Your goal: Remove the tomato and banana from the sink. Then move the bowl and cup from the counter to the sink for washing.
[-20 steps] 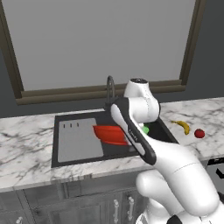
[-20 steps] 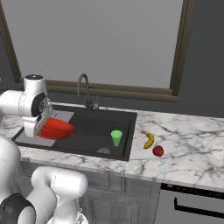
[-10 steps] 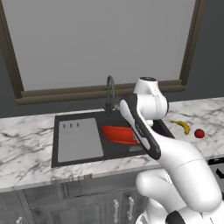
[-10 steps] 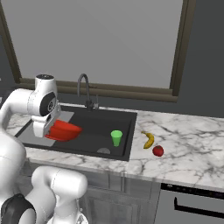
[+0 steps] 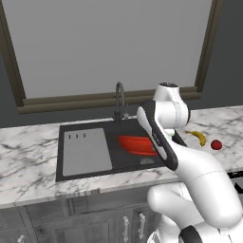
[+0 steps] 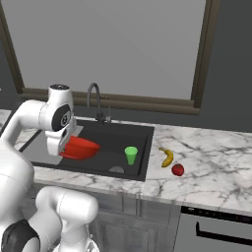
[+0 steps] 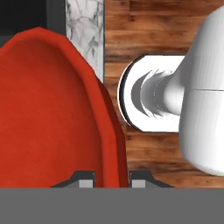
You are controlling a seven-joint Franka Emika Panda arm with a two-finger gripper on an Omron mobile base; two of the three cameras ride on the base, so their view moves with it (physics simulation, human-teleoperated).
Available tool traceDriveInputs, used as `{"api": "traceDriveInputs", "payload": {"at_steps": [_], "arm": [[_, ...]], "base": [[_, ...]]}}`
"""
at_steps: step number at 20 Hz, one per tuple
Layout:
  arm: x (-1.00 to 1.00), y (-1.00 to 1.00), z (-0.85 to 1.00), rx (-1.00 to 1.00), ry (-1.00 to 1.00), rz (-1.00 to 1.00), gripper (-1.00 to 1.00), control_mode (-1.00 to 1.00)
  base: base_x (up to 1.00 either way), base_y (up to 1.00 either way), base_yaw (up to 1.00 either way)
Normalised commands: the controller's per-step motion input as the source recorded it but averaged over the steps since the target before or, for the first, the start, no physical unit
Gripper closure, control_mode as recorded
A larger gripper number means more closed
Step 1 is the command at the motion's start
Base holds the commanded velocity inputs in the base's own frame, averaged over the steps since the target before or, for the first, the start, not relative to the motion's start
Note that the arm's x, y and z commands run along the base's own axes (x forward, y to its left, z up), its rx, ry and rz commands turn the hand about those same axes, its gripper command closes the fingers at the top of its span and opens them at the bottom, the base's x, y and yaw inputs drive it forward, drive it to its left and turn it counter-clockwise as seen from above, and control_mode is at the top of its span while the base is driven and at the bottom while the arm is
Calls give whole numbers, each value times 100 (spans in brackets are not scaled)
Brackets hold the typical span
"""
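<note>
My gripper (image 7: 113,180) is shut on the rim of the wide red bowl (image 7: 48,113), which I hold tilted over the black sink (image 6: 123,135). In the base views the bowl (image 5: 136,144) (image 6: 81,147) hangs above the basin, just right of the grey drainboard (image 5: 86,152), and my hand (image 6: 60,140) is at its near edge. The green cup (image 6: 131,154) stands upright in the sink's right part. On the marble counter (image 6: 211,167) right of the sink lie the banana (image 6: 167,157) (image 5: 198,137) and the tomato (image 6: 177,170) (image 5: 216,144).
A dark curved faucet (image 5: 119,97) (image 6: 93,98) rises behind the sink's middle. A window with a dark sill runs along the back wall. An oven door with a handle (image 6: 221,231) sits below the counter at the right.
My arm has carried the bowl to the right, from above the drainboard to the basin's middle. The cup, banana and tomato have not moved.
</note>
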Motion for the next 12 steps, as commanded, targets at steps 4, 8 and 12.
{"api": "traceDriveInputs", "payload": {"at_steps": [4,8,12], "arm": [[6,-28,0,-5,0,0,100,-100],[6,-26,0,-6,0,0,100,-100],[7,-23,0,-9,0,1,100,-100]], "base": [[0,0,0],[0,0,0],[0,0,0]]}}
